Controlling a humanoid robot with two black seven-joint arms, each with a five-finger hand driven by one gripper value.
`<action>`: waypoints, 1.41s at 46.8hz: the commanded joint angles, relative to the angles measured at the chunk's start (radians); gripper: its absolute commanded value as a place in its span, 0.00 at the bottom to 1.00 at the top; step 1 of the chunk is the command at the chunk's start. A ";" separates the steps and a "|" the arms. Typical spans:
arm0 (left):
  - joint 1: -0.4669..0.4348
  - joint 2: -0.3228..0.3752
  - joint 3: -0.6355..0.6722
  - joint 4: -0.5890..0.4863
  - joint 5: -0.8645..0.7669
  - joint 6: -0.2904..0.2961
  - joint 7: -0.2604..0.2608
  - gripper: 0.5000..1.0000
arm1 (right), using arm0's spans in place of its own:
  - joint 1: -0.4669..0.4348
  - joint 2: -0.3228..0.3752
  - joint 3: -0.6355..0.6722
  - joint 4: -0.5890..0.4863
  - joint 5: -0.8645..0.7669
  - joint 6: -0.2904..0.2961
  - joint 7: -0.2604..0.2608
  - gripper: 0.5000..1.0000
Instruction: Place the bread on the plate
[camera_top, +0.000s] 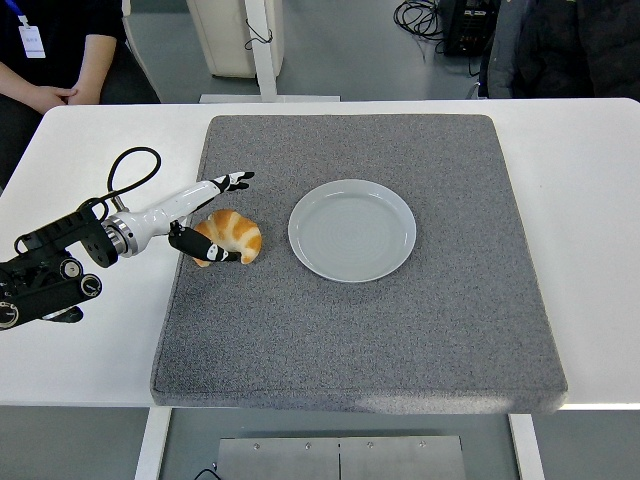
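A golden croissant lies on the grey mat, left of an empty pale plate. My left hand reaches in from the left and straddles the croissant. Its long fingers stretch out behind the bread and its thumb lies along the bread's near side. The fingers are spread and the bread rests on the mat. The right arm does not show.
A black cable loops above my left forearm on the white table. A person sits at the top left beyond the table. Another dark-clothed person shows at the top right.
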 joint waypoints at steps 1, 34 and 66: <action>0.005 -0.018 0.000 0.016 0.000 0.008 -0.005 0.92 | -0.001 0.000 0.001 0.000 0.000 0.000 0.000 1.00; -0.007 -0.016 0.001 0.027 0.004 0.022 -0.043 0.00 | -0.002 0.000 -0.001 0.000 0.000 0.000 0.000 1.00; -0.210 0.100 0.006 0.027 -0.002 0.014 -0.068 0.00 | -0.002 0.000 -0.001 0.000 0.000 0.000 0.000 1.00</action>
